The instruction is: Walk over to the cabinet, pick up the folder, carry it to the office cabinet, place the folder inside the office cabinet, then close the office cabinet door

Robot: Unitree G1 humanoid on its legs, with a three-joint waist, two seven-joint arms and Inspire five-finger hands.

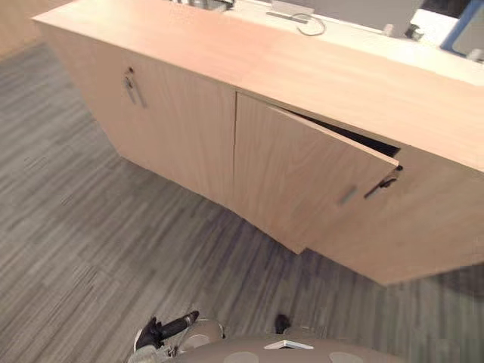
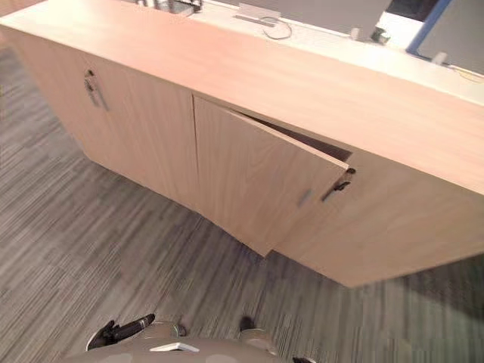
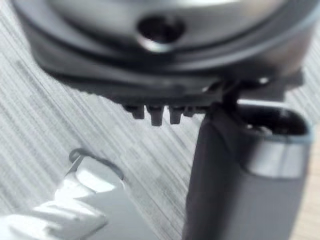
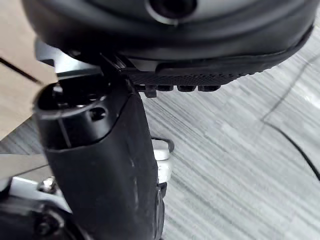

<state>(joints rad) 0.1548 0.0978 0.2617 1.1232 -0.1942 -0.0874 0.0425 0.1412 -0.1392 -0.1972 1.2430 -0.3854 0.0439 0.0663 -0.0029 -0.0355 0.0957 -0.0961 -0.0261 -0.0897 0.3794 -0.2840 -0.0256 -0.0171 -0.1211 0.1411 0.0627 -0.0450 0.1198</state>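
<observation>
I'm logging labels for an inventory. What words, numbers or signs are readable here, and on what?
None can be read.
The wooden cabinet, its half-open door and the grey carpet bear no print.
The small things on the white top behind are too small to tell.

The left hand [image 3: 235, 195] is dark, with a silver-grey band round its thick thumb and a rounded grey wrist shell beside that thumb. The right hand [image 4: 105, 175] is black, with a dotted rubber pad.

Soft, even indoor light
</observation>
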